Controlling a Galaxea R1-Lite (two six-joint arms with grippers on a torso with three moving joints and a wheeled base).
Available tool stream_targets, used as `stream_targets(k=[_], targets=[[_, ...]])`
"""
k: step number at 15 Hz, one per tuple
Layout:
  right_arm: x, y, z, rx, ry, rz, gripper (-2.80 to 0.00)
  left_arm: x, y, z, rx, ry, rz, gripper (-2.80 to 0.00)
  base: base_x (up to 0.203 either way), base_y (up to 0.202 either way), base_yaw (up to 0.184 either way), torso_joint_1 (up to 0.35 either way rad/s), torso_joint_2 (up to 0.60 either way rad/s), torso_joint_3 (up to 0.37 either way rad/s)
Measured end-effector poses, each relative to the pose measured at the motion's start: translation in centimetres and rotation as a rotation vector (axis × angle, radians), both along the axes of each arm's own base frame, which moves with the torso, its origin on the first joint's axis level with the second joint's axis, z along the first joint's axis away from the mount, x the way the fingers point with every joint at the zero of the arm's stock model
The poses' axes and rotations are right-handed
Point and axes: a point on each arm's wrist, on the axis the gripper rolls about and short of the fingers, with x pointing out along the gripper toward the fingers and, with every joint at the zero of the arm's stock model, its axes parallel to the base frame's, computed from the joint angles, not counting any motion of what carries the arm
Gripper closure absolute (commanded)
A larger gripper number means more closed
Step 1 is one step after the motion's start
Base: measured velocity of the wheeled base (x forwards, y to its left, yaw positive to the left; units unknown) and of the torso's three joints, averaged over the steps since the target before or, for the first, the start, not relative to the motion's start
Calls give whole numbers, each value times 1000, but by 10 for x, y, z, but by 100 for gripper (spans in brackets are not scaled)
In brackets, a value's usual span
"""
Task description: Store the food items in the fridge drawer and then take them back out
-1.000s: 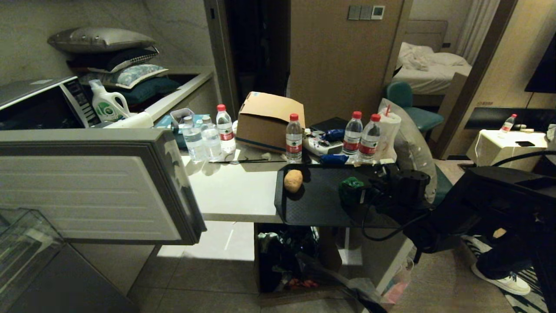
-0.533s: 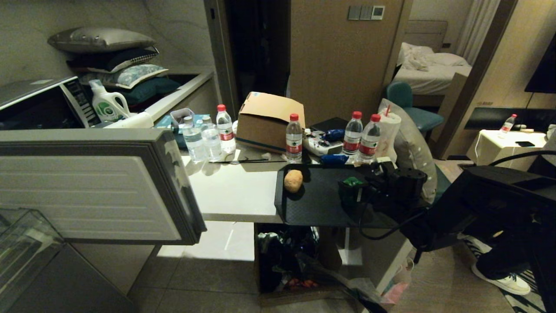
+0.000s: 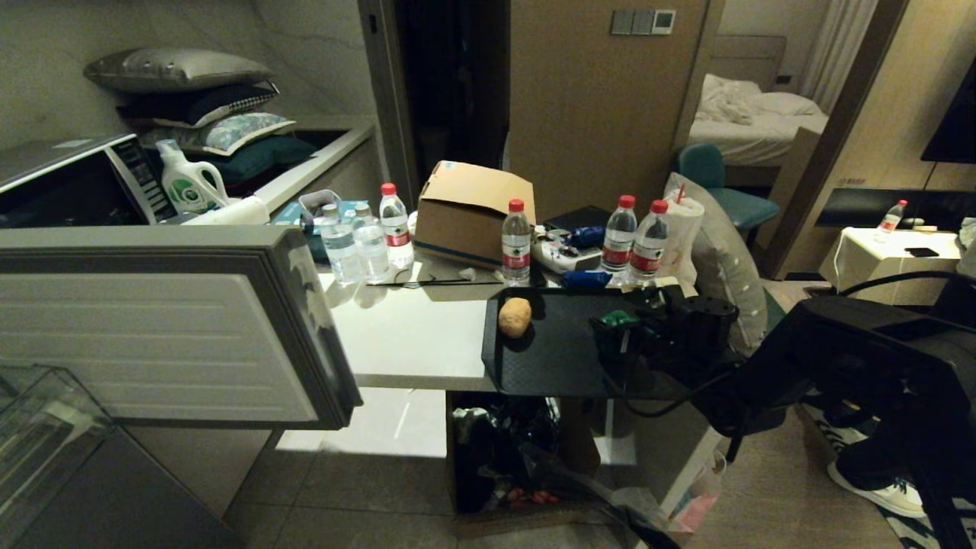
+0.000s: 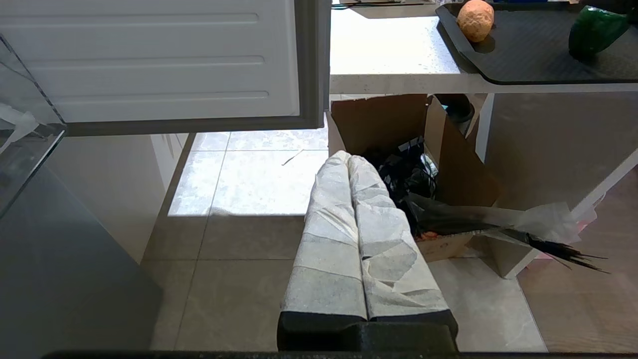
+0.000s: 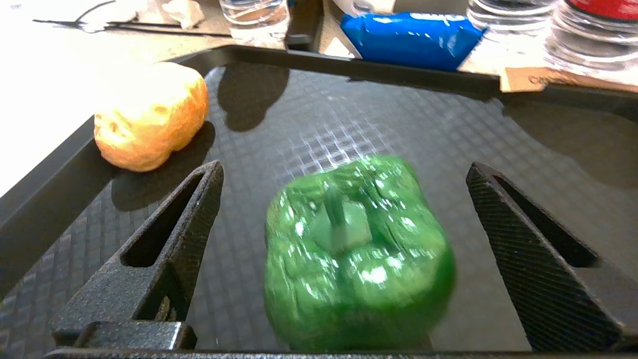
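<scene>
**Right claw lines up on the bell pepper**

Your right claw (image 5: 344, 249) hangs low over the black tray (image 3: 560, 366) at the near edge of the tabletop (image 3: 412, 335), its two fingers (image 5: 164, 259) spread wide to either side of the green bell pepper (image 5: 356, 257). Neither finger touches the skin; the claw grips nothing. The potato (image 3: 515, 316) sits apart from the pepper, against the tray's left rim. The fridge drawer (image 3: 42, 435) stands pulled out at the lower left, below the open fridge door (image 3: 168, 328), and no food shows in the part of it that is in view.

To do this pick well, bring the pepper deeper between the fingers before you close, so the pads meet its broad flanks, not its front shoulder. The skin looks glossy and likely slippery, so close slowly and evenly, then lift straight up clear of the tray rim before you swing toward the drawer.

Your left claw (image 4: 366, 259) points at the floor beside the fridge door, fingers pressed together and holding nothing.
</scene>
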Motion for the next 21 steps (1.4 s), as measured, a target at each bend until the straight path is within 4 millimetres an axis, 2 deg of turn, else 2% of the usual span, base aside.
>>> stream_targets(k=[6, 21], targets=[[6, 2, -12, 0, 10, 4, -280, 0, 0, 0, 0, 0, 0, 0, 0, 0, 0, 0, 0, 0], [18, 6, -23, 1, 14, 18, -280, 0, 0, 0, 0, 0, 0, 0, 0, 0, 0, 0, 0, 0]])
